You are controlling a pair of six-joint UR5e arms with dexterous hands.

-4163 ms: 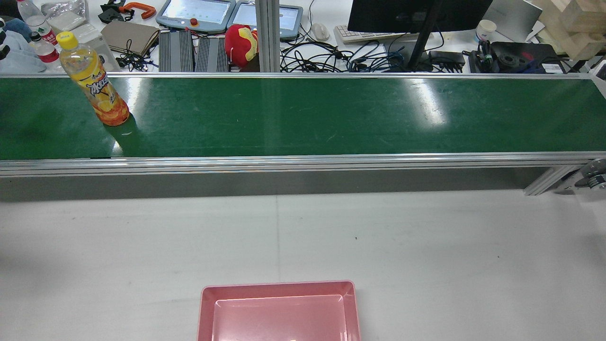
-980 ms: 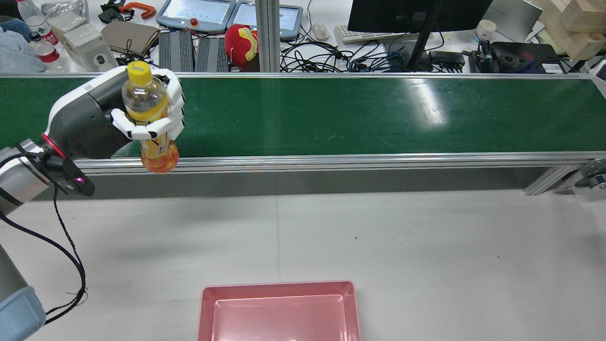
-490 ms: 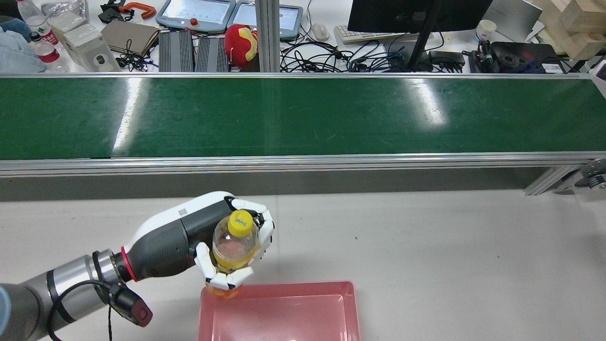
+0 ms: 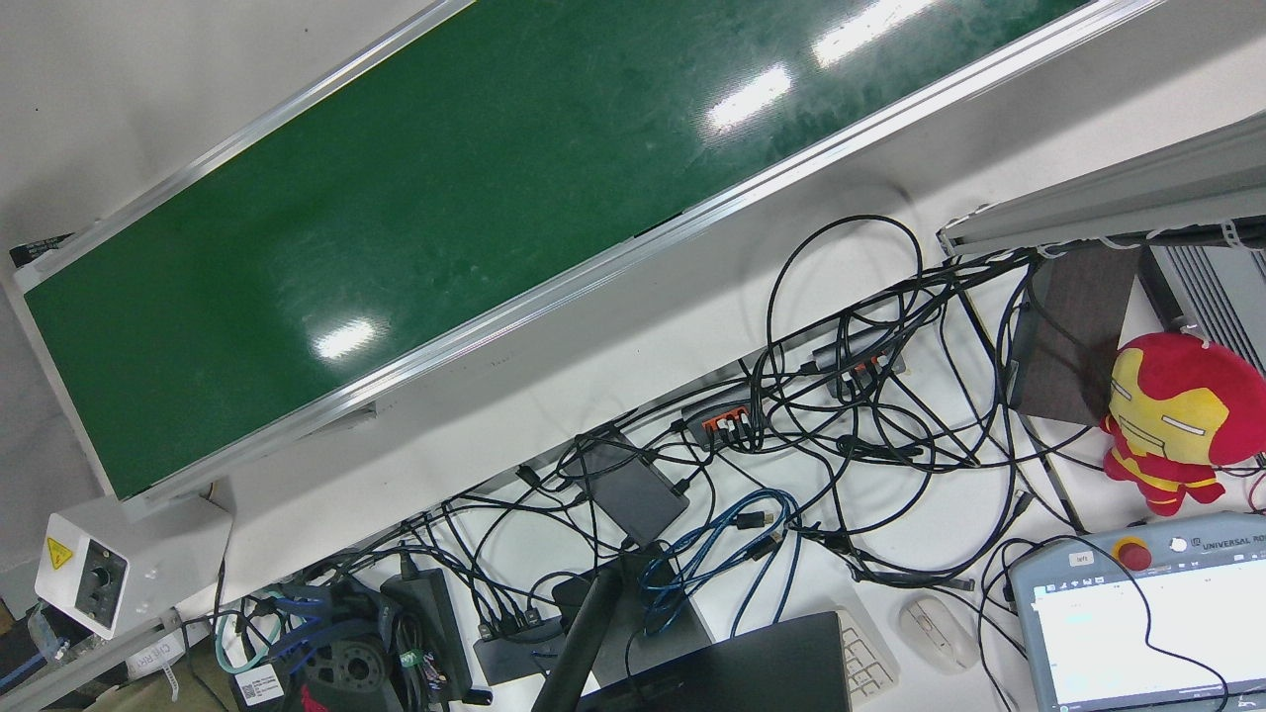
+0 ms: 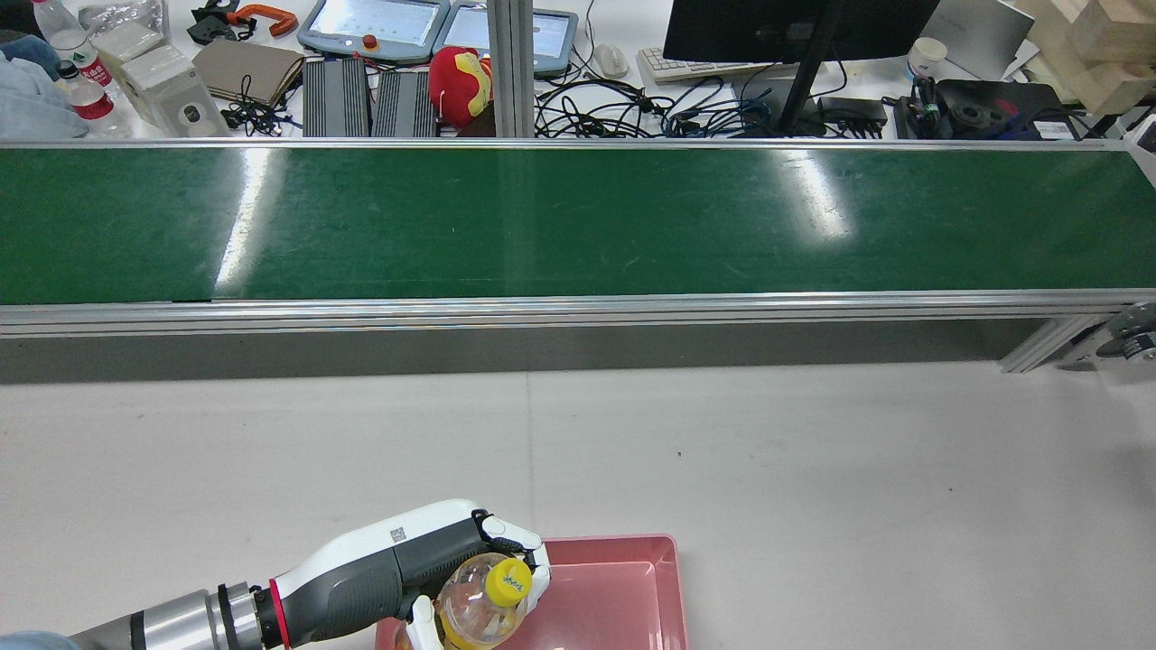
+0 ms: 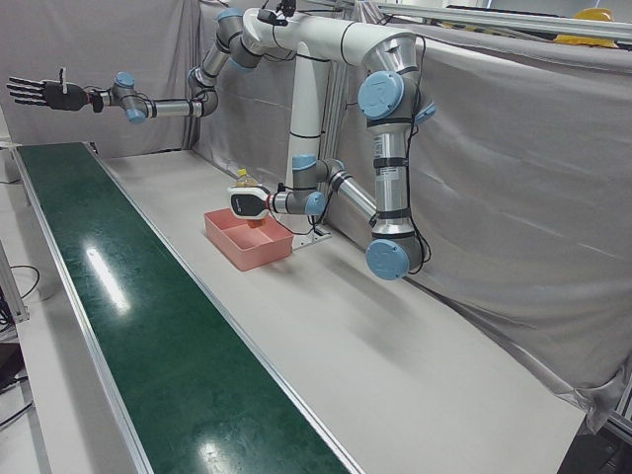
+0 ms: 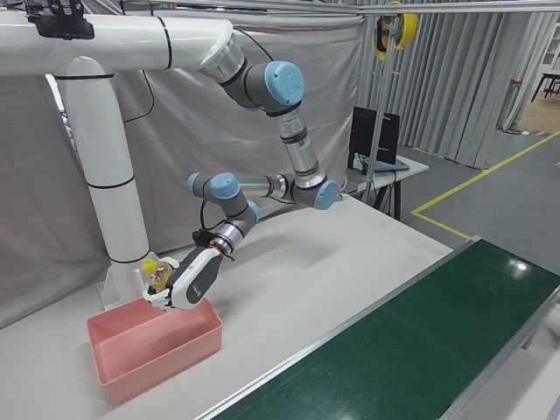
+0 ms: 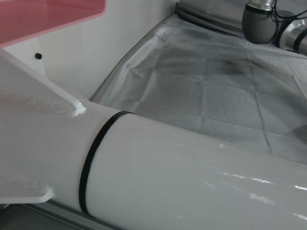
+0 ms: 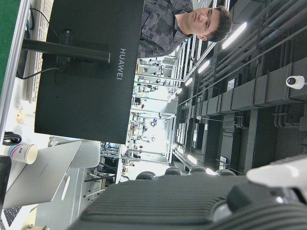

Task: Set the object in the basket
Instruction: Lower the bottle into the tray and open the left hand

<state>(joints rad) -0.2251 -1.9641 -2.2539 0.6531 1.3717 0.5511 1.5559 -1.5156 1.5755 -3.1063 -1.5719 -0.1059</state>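
Gripping clear yellow-capped bottle [image 5: 483, 609] over pink basket [image 5: 632, 587]

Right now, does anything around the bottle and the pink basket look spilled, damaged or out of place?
Nothing stands out. The left hand holds the capped bottle over the left end of the pink basket; no spill shows. The right hand hangs open, far off above the green belt.

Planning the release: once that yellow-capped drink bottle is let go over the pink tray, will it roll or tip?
The bottle, tilted in the left hand, will likely land sideways in the tray. Round-bodied, it may roll until a wall stops it. Partly filled, it probably lands fairly lightly.
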